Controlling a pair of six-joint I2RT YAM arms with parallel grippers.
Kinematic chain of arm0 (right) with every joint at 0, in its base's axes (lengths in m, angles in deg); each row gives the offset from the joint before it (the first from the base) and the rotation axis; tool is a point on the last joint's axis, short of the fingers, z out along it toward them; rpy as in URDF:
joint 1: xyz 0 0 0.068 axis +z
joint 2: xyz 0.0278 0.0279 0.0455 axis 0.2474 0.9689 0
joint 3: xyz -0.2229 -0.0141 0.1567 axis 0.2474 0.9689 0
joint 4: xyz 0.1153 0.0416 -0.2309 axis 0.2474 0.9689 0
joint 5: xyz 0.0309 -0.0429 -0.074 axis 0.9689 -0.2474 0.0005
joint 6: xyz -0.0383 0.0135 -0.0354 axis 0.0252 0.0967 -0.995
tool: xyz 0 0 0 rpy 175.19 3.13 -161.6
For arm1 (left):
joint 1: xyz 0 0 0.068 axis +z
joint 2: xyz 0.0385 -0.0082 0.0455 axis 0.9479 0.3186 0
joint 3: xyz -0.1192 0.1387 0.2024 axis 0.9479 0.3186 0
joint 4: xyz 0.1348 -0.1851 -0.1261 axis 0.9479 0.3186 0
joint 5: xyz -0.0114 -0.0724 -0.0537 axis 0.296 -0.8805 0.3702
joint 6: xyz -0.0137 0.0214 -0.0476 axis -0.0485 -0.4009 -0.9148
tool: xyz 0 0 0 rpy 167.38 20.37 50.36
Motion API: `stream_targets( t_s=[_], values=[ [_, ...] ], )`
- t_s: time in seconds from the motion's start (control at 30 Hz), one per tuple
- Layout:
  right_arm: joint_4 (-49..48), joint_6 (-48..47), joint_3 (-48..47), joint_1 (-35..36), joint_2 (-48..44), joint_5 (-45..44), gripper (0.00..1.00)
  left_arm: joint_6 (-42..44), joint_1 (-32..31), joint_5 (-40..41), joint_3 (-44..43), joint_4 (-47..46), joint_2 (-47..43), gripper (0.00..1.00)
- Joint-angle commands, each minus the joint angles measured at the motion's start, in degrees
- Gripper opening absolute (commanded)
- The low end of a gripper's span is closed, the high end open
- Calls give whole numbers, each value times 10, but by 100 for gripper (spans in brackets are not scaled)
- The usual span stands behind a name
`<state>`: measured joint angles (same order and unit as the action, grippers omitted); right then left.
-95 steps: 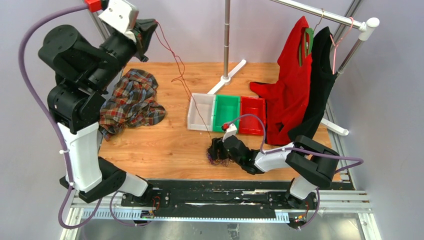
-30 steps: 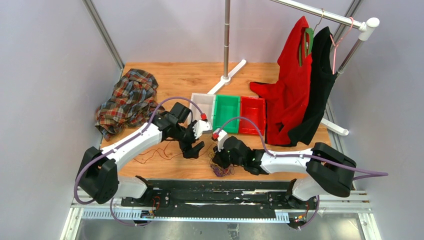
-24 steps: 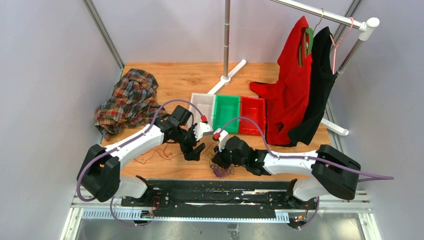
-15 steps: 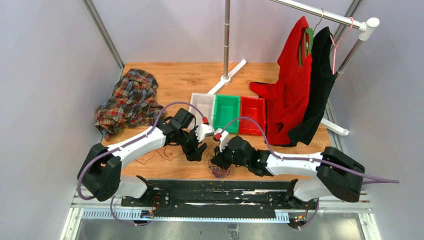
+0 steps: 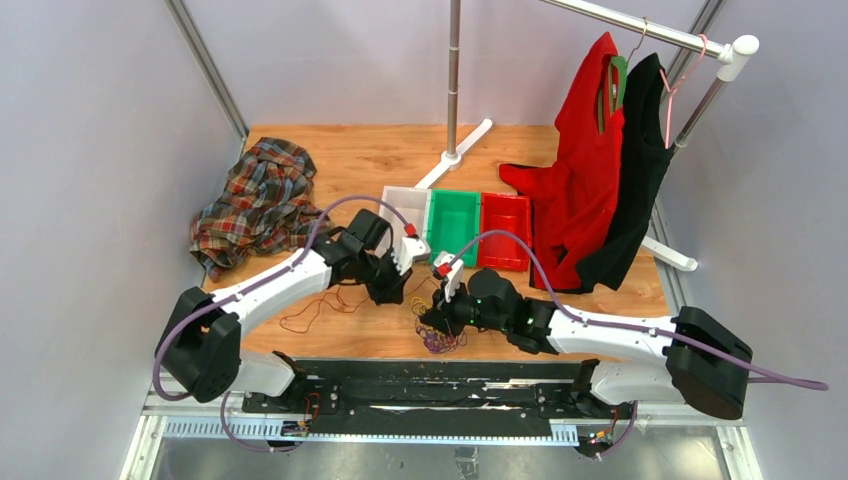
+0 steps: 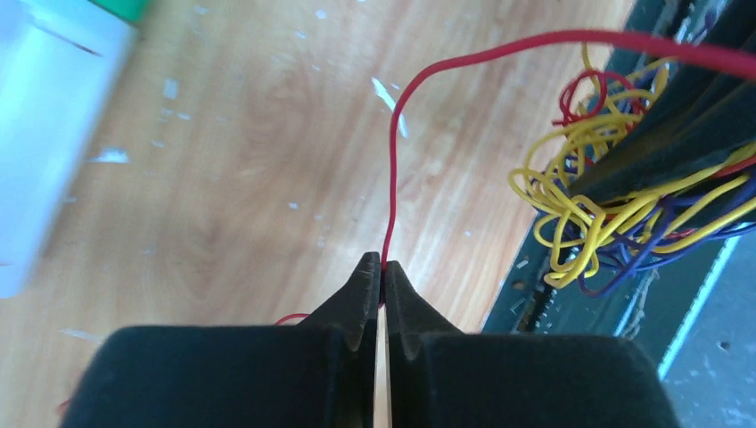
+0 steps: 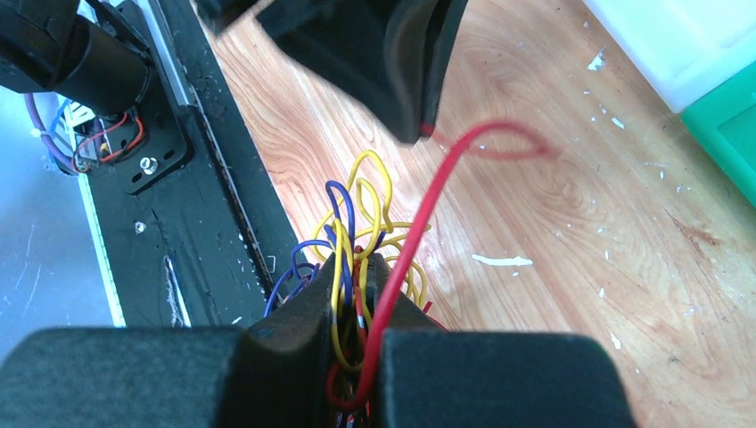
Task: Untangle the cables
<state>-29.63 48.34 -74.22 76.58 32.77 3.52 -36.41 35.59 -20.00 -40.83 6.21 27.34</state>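
The cables form a tangled bunch (image 5: 436,336) of yellow, purple and red strands at the table's near edge. My right gripper (image 5: 432,320) is shut on that bunch (image 7: 361,223), with strands running between its jaws (image 7: 357,265). One red strand (image 6: 392,178) leads out of the bunch (image 6: 579,223) to my left gripper (image 6: 382,267), whose jaws are shut on it. The left gripper (image 5: 396,287) sits just left of the right one and a little farther back. Loose red strands (image 5: 308,312) lie on the wood under the left arm.
A plaid shirt (image 5: 262,205) lies at the back left. White (image 5: 403,222), green (image 5: 455,225) and red (image 5: 503,230) bins stand mid-table. A red garment (image 5: 580,180) and a black one (image 5: 635,170) hang on the rack at right. The black rail (image 5: 440,375) borders the near edge.
My left gripper came down from high at the back left, reached the bunch and closed on a red strand. The right gripper closed on the bunch, and stayed in much the same place.
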Motion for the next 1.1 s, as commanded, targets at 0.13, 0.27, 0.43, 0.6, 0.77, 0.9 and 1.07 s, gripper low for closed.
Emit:
stream_targets(
  t_s=[0.13, 0.27, 0.43, 0.6, 0.77, 0.9, 1.07],
  values=[
    [50, -21, -5, -5, 9, -63, 14, -24, 94, 102, -148, 26, -70, 1],
    [70, -12, -12, -6, 31, -114, 27, 8, 108, 106, -203, 79, -116, 1],
    [80, 6, -19, -6, 18, -147, 60, 14, 108, 81, -214, 109, -173, 0],
    [52, 17, -17, -5, -50, -134, 69, 19, 108, 98, -221, 115, -203, 1],
    [-3, 6, -44, 0, -51, -115, 70, 6, 108, 86, -226, 119, -218, 0],
    [-45, -17, -92, 12, 8, -92, 70, -5, 107, 85, -228, 121, -221, 1],
    [-76, -29, -149, 15, 103, -117, 70, -5, 107, 86, -247, 139, -223, 0]
  ],
)
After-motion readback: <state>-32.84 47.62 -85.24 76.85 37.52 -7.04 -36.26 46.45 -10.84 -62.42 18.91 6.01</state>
